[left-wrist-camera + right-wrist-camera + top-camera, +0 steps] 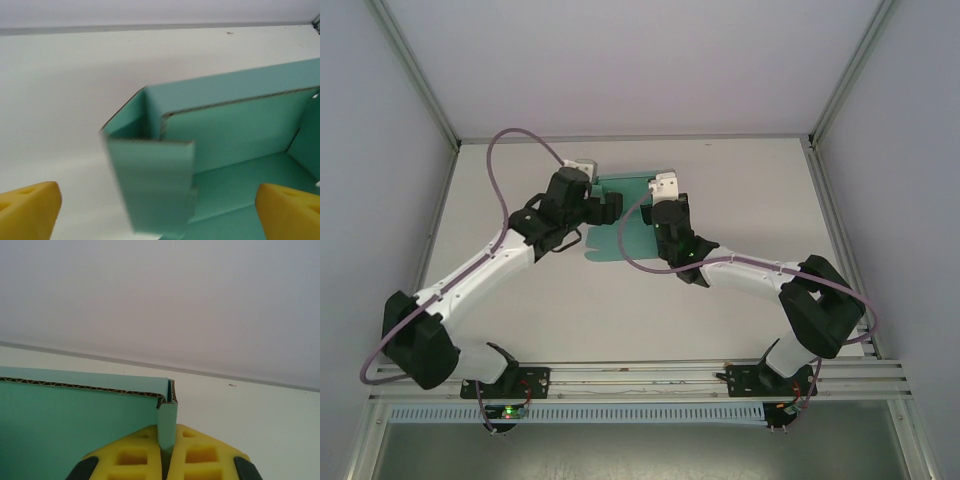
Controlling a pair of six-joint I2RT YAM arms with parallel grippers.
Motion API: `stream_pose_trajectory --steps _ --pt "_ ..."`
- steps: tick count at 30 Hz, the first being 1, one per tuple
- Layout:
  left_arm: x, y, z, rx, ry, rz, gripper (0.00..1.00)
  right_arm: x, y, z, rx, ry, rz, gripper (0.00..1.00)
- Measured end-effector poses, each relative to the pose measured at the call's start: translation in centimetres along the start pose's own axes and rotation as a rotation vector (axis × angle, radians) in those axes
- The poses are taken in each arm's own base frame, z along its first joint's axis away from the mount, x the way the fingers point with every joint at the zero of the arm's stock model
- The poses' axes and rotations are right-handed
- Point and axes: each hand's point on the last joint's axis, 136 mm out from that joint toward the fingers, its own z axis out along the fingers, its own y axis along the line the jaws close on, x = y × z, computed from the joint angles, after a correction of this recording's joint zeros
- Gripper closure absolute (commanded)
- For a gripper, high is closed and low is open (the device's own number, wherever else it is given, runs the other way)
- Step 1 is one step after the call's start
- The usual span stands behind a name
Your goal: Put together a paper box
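Clamping a wall of the paper box (75, 415) is the right pincer (167, 455); the left pincer (159, 207) gapes.

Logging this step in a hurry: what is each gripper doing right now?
Left gripper: open, one finger on each side of a paper box flap, not clamping it.
Right gripper: closed on a paper box wall edge.

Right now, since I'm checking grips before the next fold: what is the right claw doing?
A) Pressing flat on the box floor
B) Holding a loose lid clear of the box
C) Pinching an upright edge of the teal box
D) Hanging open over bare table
C: in the right wrist view the right claw has its yellow fingers closed together on an upright corner strip of the paper box.
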Motion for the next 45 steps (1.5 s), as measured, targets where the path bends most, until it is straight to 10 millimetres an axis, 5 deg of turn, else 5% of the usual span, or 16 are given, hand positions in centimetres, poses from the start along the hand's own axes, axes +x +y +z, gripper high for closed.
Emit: stream_pose_trajectory --steps 6,10,14,19,27,38,43,45 --pt "-0.1 4.9 -3.7 -0.001 -0.062 -0.111 0.01 0.4 -0.5 0.4 0.001 0.017 0.009 1.00" --pt "0.8 6.6 -3.2 0.085 -0.059 -0.188 0.08 0.0 -0.5 0.3 -0.020 0.014 0.033 1.00" --pt "2.3 4.7 -1.0 0.251 0.006 -0.215 0.14 -0.4 -0.3 0.1 -0.038 0.010 0.042 1.00" --pt "2.1 2.9 0.2 0.375 0.029 -0.220 0.36 -0.2 -0.1 0.1 -0.052 0.017 0.049 1.00" --pt "1.2 1.7 2.0 0.462 0.041 -0.211 0.44 -0.1 0.3 0.1 -0.075 0.023 0.057 1.00" --pt "0.1 -0.6 3.8 0.461 0.060 -0.095 0.52 -0.3 -0.1 0.4 -0.070 0.022 0.064 1.00" --pt "0.6 -0.1 4.5 0.413 0.075 -0.066 0.69 -0.1 0.3 0.3 -0.088 0.032 0.057 1.00" --pt "0.6 -0.1 4.8 0.390 0.078 -0.046 0.68 0.0 0.3 0.3 -0.090 0.036 0.054 1.00"
